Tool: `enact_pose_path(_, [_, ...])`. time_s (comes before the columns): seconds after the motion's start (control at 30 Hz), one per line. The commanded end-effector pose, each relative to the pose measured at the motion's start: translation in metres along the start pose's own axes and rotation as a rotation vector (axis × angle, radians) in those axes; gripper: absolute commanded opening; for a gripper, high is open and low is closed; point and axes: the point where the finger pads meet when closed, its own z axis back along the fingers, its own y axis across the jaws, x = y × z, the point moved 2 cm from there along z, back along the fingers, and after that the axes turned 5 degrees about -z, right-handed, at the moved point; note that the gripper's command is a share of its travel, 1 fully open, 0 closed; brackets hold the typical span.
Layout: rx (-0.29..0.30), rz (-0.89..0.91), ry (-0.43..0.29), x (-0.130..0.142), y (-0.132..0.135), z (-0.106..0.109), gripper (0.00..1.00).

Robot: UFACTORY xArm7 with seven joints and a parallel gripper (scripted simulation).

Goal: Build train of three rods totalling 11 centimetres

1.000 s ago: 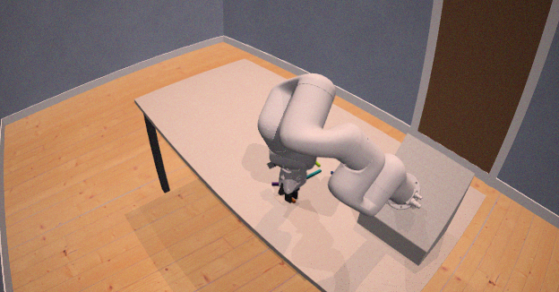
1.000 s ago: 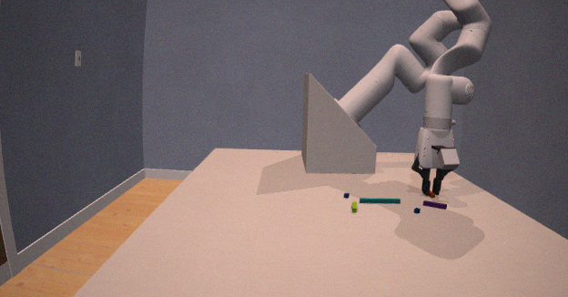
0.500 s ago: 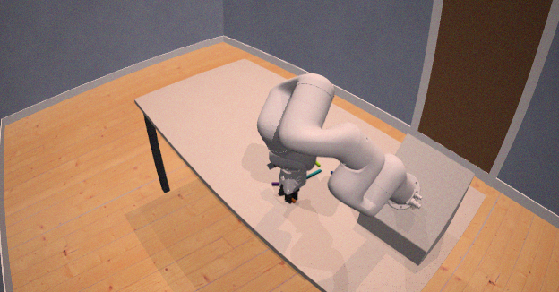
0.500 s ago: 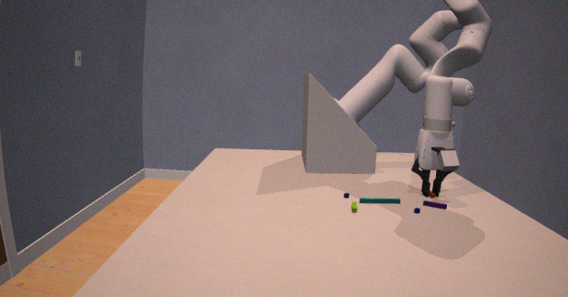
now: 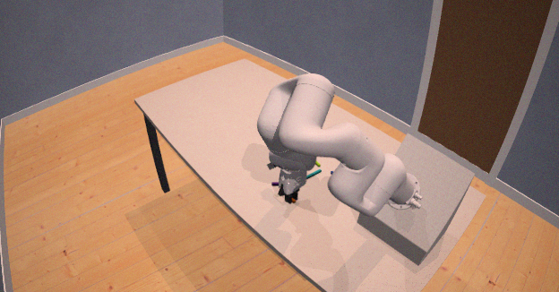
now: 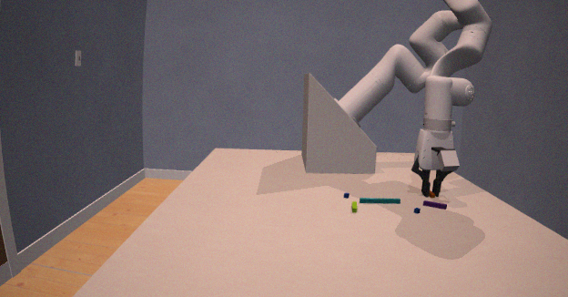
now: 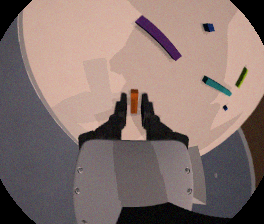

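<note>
My gripper is low at the table, its fingers a little apart. A short orange rod lies between them with room on both sides, pointing away from the wrist. A purple rod lies flat just beyond it. A turquoise rod and a lime rod lie farther off. Two small blue rods, one blue rod and another blue rod, lie apart on the table.
The arm's grey wedge base stands at the back of the table. The table's near edge runs close to the gripper in the top view.
</note>
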Motion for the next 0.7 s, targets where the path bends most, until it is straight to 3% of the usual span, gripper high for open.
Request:
enact_pose_path(0.0, [0.0,-0.001,0.004,-0.0014,0.0004,0.0011,0.24])
enact_pose_path(0.37, [0.0,-0.001,0.004,-0.0014,0.0004,0.0011,0.24])
enact_pose_path(0.4, [0.0,-0.001,0.004,-0.0014,0.0004,0.0011,0.04])
enact_pose_path(0.67, [0.0,-0.001,0.004,-0.0014,0.0004,0.0011,0.04])
